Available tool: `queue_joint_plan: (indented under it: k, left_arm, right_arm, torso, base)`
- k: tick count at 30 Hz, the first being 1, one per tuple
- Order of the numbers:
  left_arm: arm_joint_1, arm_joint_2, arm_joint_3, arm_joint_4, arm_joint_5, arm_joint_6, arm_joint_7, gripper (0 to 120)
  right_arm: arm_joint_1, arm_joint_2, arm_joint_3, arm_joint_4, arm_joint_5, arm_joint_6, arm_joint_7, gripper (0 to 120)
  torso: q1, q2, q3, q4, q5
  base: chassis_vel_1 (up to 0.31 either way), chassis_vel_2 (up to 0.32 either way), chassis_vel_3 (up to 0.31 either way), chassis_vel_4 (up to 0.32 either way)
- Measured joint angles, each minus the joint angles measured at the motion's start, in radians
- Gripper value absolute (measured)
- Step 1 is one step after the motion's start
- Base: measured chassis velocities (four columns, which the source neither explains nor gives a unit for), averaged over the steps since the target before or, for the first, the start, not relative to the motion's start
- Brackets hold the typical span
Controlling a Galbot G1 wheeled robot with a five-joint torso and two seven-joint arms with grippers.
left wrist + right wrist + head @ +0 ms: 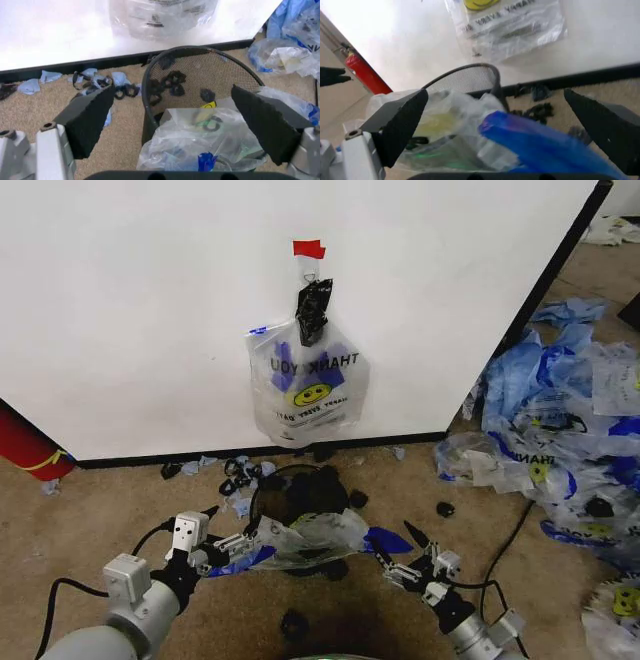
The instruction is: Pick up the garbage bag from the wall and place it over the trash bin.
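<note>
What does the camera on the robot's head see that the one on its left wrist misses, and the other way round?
Head view only: the red tape piece on the white wall panel, the small black plastic bag, the red cylinder, and both grippers, left and right, open beside the bin.

Left wrist view only: a close-up of the dark scraps lying inside the bin.

Both: the round black wire-mesh trash bin, a see-through plastic bag draped on its near rim, and the smiley-face bag hanging on the wall.

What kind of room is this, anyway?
Probably a robot testing space rather than a home: a plain white wall panel on carpet, heaps of identical plastic bags, and a red fire extinguisher.
</note>
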Motion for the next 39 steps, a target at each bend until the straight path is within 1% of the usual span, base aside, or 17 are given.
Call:
queue_joint_plan:
  k: [3,7,13,20,25,27,29,31,33,34,36,38,39]
  left_arm:
    - [-0.003,-0.003,0.001,0.002,0.0,0.0,0.001,91]
    - [-0.018,-0.012,0.009,0.014,-0.006,0.0,0.002,91]
    - [-0.015,-0.022,0.012,0.02,-0.006,0.0,0.005,91]
    - [-0.023,-0.024,0.013,0.026,-0.005,-0.002,0.006,91]
    - [-0.05,-0.011,0.014,0.035,-0.011,-0.003,0.008,91]
    - [-0.074,0.006,0.012,0.042,-0.025,-0.005,0.013,91]
    - [-0.116,0.065,0.007,0.056,-0.075,-0.011,0.031,91]
    - [-0.135,0.096,0.007,0.067,-0.101,-0.02,0.047,91]
    - [-0.141,0.105,0.007,0.072,-0.108,-0.023,0.053,91]
    - [-0.15,0.118,0.007,0.081,-0.116,-0.028,0.061,91]
    - [-0.185,0.172,0.008,0.113,-0.15,-0.047,0.104,91]
    - [-0.213,0.206,0.012,0.135,-0.183,-0.056,0.126,91]
    - [-0.234,0.22,0.02,0.146,-0.202,-0.061,0.136,91]
  right_arm:
    - [0.009,-0.002,-0.031,0.025,0.015,-0.018,0.032,100]
    - [0.064,0.0,-0.133,0.097,0.048,-0.083,0.158,100]
    - [0.098,-0.001,-0.193,0.139,0.071,-0.129,0.235,100]
    - [0.092,-0.011,-0.227,0.156,0.059,-0.141,0.263,100]
    - [0.089,-0.011,-0.223,0.15,0.05,-0.134,0.263,100]
    - [0.087,-0.011,-0.216,0.148,0.046,-0.129,0.262,100]
    - [0.091,-0.013,-0.205,0.149,0.046,-0.126,0.261,100]
    - [0.104,-0.014,-0.202,0.149,0.051,-0.126,0.259,100]
    - [0.107,-0.014,-0.202,0.149,0.053,-0.126,0.259,100]
    - [0.11,-0.015,-0.201,0.149,0.055,-0.128,0.259,100]
    - [0.126,-0.017,-0.2,0.149,0.073,-0.135,0.256,100]
    - [0.14,-0.017,-0.202,0.145,0.084,-0.138,0.251,100]
    - [0.144,-0.015,-0.201,0.142,0.087,-0.141,0.248,100]
  torso:
    - [0.0,0.0,0.0,0.0,0.0001]
    - [0.0,0.0,0.0,-0.0001,0.0]
    - [0.0,0.0,0.0,0.0,0.0002]
    - [0.0,0.0,0.0,0.0,0.0001]
    - [0.0,0.0,0.0,0.0001,0.0]
    - [0.0,0.0,0.0,0.0,0.0]
    - [0.0,0.0,0.0,-0.0004,0.0002]
    - [0.0,0.0,0.0,0.0003,0.0]
    - [0.0,0.0,0.0,0.0002,0.0001]
    - [0.0,0.0,0.0,0.0001,0.0]
    - [0.0,0.0,0.0,0.0,0.0]
    - [0.0,0.0,0.0,-0.0003,0.0002]
    - [0.0,0.0,0.0,0.0003,0.0002]
  base:
    - [0.0,0.0,0.0,0.0]
    - [0.0,0.0,0.0,0.0]
    - [0.0,0.0,0.0,0.0]
    - [0.0,0.0,0.0,0.0]
    - [0.0,0.0,0.0,0.0]
    - [0.0,0.0,0.0,0.0]
    - [0.0,0.0,0.0,0.0]
    - [0.0,0.0,0.0,0.0]
    - [0.0,0.0,0.0,0.0]
    - [0.0,0.0,0.0,0.0]
    - [0.0,0.0,0.0,0.0]
    - [0.0,0.0,0.0,0.0]
    - [0.0,0.0,0.0,0.0]
